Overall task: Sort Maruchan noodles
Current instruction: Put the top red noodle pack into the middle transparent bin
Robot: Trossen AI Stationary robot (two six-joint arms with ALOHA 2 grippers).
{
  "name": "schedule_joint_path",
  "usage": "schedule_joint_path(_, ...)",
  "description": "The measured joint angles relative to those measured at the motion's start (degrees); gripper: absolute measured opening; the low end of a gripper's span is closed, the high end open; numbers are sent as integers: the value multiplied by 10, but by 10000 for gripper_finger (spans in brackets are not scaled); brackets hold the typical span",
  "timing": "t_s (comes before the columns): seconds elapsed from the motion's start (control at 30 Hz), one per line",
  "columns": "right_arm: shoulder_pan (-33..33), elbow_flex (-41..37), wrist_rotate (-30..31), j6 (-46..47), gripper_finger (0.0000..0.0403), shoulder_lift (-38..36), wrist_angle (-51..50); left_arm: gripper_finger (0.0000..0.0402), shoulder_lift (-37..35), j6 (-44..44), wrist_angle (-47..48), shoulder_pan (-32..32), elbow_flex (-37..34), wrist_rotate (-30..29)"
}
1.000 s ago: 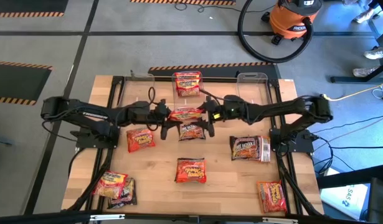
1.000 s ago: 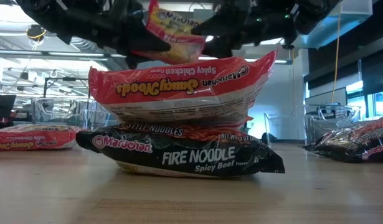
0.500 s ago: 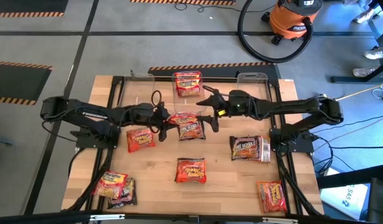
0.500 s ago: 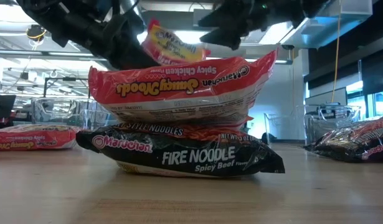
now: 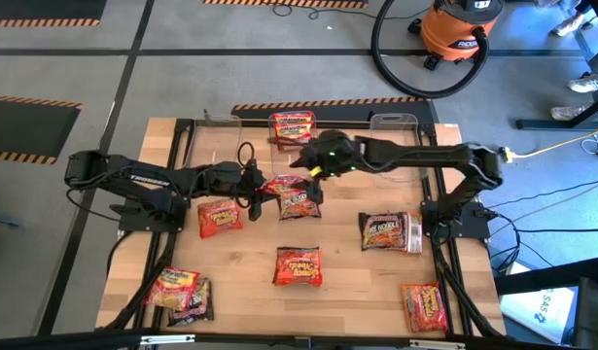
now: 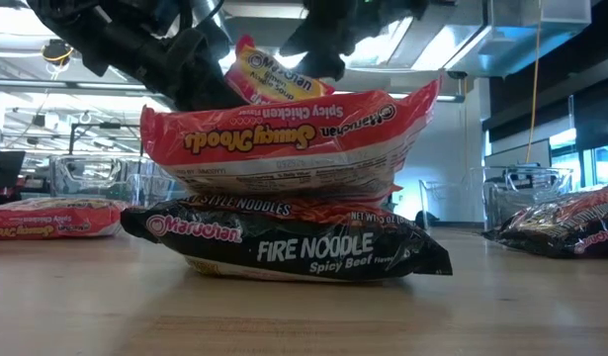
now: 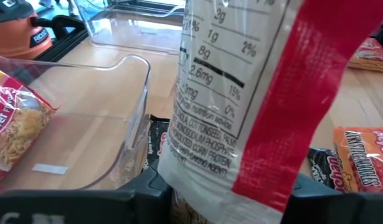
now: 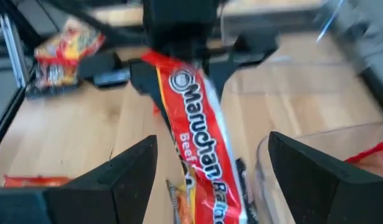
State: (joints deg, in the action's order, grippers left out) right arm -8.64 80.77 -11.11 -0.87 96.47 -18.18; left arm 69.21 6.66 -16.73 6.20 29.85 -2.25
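Several Maruchan packets lie flat on the wooden table [image 5: 250, 262]. A red one [image 5: 298, 265] is at the middle, a dark one [image 5: 389, 231] to the right, and others [image 5: 182, 292] [image 5: 423, 306] at the near corners. One more [image 5: 292, 129] sits in the middle clear tub. My left gripper [image 5: 260, 185] is shut on a red Beef packet [image 5: 285, 184] above a packet lying on the table [image 5: 300, 205]. My right gripper [image 5: 303, 158] [image 8: 216, 174] is open. It hovers just far of the held packet [image 8: 200, 149] and touches nothing. My left gripper pinches the red Beef packet between its two fingers at its left end [image 7: 197, 180]. The fingers come level from the table's left. The packet is lifted clear, and its free end [image 6: 284, 79] sticks out toward the right, above the packet on the table.
Three clear tubs stand along the far edge: left [image 5: 216, 136], middle [image 5: 291, 144] and right [image 5: 394, 131]. Another red packet [image 5: 219, 218] lies near the left gripper. In the low view a red packet on a dark one [image 6: 284, 247] fills the foreground. A vacuum cleaner [image 5: 459, 29] stands beyond the table.
My right gripper has let go of the red Beef packet's right end. The packet now hangs from my left gripper alone. It has sunk a little toward the packet below.
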Motion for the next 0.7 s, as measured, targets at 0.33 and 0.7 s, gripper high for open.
schedule_joint_path(0.33,0,77,-26,-26,285,88,-72,127,0,-4,-2,0,0,-1)
schedule_joint_path(0.7,0,78,-41,-42,202,109,-56,128,0,-8,-4,0,0,-2)
